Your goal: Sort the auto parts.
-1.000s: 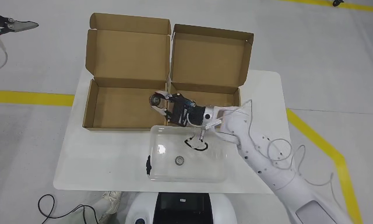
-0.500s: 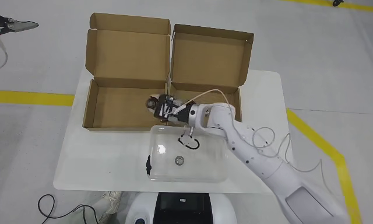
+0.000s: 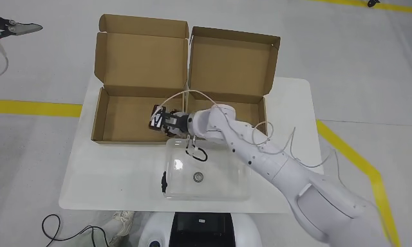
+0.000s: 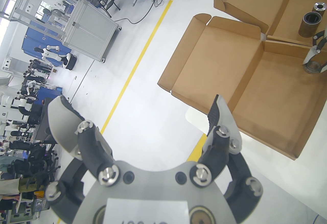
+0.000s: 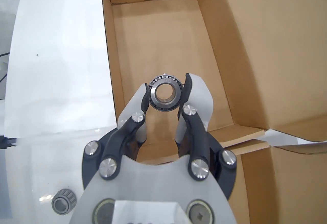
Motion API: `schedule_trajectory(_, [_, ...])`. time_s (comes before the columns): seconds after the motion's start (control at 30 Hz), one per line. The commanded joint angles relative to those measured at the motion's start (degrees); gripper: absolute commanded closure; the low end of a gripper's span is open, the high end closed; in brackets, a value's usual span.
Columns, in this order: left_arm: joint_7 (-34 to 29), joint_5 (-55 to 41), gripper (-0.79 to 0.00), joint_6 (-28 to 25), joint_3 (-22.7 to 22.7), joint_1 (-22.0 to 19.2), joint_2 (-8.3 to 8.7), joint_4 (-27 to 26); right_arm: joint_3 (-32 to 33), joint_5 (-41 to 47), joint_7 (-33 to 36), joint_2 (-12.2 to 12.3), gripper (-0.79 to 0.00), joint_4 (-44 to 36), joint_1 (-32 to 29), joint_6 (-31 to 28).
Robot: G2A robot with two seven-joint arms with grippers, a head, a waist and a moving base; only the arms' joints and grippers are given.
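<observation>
Noted: right jaws clamped on bearing (image 5: 165,93), held above left carton (image 5: 158,38) (evidently for deposit); left jaws wide, empty.

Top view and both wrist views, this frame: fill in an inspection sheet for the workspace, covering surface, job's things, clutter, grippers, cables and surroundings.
Surface: white table, glossy.
Job's things: tapered roller bearing held by the right gripper over the left cardboard box; dark metal sleeve and smaller bright sleeve upright in the right cardboard box; second bearing in the clear tray.
Clutter: small black piece at the tray's edge, kind unclear.
Grippers: right shut on the bearing; left gripper open, empty.
Cables: white cable arcing over the right wrist; black loop hanging above the tray.
Surroundings: grey floor with yellow lines; grey cabinet beyond.
</observation>
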Motion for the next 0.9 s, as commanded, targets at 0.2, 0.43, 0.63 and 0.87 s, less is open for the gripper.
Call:
schedule_trajectory(0.2, [0.00,0.00,-0.785,0.00,0.00,0.00,0.00,0.00,-2.49,1.72,1.82,-4.31,0.000,7.68,2.85,-0.56])
schedule_trajectory(0.43, [0.00,0.00,-0.785,0.00,0.00,0.00,0.00,0.00,-3.37,2.23,0.80,-7.18,-0.089,13.96,4.14,-1.30])
schedule_trajectory(0.63, [0.00,0.00,-0.785,0.00,0.00,0.00,0.00,0.00,-3.52,2.19,-0.09,-8.99,-0.129,17.91,4.94,-2.09])
schedule_trajectory(0.87, [0.00,0.00,-0.785,0.00,0.00,0.00,0.00,0.00,-3.30,1.64,-0.81,-10.45,-0.191,20.79,5.72,-2.72])
